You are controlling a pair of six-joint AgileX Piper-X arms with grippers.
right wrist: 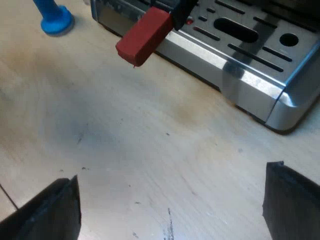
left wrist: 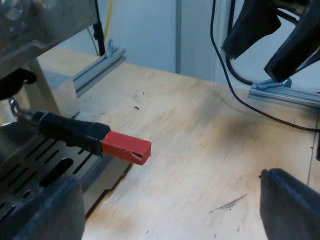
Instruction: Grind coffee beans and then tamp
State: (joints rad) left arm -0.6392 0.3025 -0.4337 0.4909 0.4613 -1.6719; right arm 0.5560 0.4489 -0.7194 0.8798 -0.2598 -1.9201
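Left gripper (left wrist: 165, 212) and right gripper (right wrist: 170, 210) hover above the wooden table (left wrist: 200, 150), fingers spread wide and empty. The holder (left wrist: 75, 132) sits in the espresso machine (right wrist: 240, 65) front, red end jutting out. A blue tamper (right wrist: 54, 17) stands nearby.

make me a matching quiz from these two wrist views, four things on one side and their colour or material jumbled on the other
Things:
1 tamper
2 handle end
3 drip tray
4 table

Looks:
a pale wood
b blue
c slotted metal
d red

Pairs: 1-b; 2-d; 3-c; 4-a
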